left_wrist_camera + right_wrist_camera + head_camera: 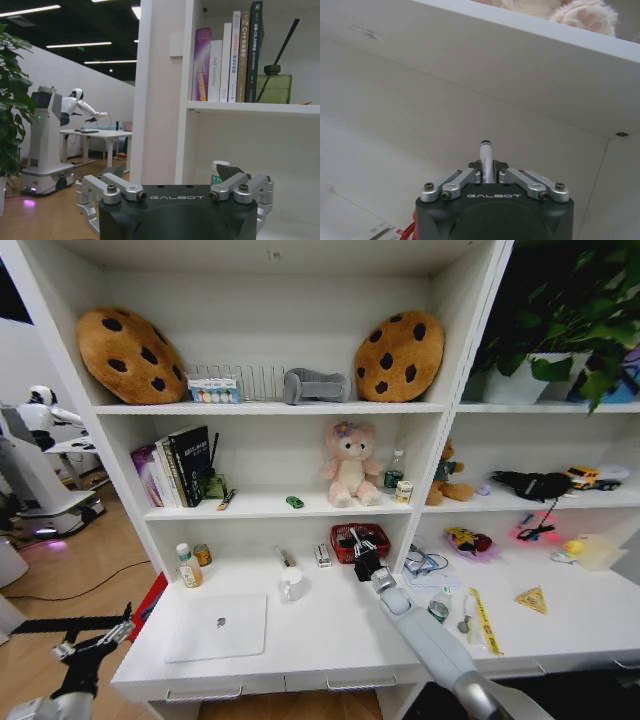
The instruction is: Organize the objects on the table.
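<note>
My right gripper [364, 562] reaches over the back of the white table [330, 645], at the front rim of a red basket [358, 539] holding pens. In the right wrist view it [487, 172] is shut on a white marker pen [486, 159] with a dark tip that sticks out between the fingers. A silver laptop [218, 626] lies closed at the front left. The white mug [292, 584] stands mid-table. Small bottles [188, 570] stand at the back left, and a yellow ruler [485, 620] lies right. My left gripper [85, 645] hangs open off the table's left end.
Shelving rises behind the desk with books [180, 465], a pink plush [350, 463] and cookie cushions [398, 355]. A tiny green toy [294, 502] sits on the middle shelf. Cables [425, 562] and a clear plastic bottle lie right of my arm. Another robot [47, 142] stands in the room.
</note>
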You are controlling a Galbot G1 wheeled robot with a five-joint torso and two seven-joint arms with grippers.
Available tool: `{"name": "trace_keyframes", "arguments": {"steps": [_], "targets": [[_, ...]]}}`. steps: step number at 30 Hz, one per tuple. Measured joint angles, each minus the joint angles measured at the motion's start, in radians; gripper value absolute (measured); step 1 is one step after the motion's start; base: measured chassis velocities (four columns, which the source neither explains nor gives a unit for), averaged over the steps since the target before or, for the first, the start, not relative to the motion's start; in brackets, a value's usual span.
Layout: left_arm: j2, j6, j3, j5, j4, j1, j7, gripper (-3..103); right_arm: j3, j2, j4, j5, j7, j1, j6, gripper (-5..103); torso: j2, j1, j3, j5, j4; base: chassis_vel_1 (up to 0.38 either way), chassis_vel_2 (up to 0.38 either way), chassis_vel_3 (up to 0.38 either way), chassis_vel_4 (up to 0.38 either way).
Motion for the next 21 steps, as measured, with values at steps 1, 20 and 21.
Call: {"name": "trace_keyframes", "arguments": {"steps": [1, 20, 21], "targets": [[0.001, 0.001, 0.002, 0.002, 0.0, -0.002, -0.001, 100, 0.0, 0.001, -0.006, 0.0, -0.001, 0.002, 0.004, 11, 0.0, 0.0, 0.0, 0.0, 0.0, 0.0, 0.0, 0.0, 0.0], [0.002, 0.004, 0.007, 0.015, -0.001, 0.001, -0.007, 100, 0.015, 0.032, -0.096, 0.001, -0.018, 0.031, 0.05, 11, 0.0, 0.0, 0.0, 0.0001, 0.0, 0.0, 0.0, 0.0, 0.0], [0.002, 0.004, 0.006, 0.015, -0.002, 0.001, -0.007, 100, 0.015, 0.031, -0.096, 0.001, -0.017, 0.031, 0.05, 11, 0.0, 0.0, 0.0, 0.0002, 0.0, 0.0, 0.0, 0.0, 0.0]]}}
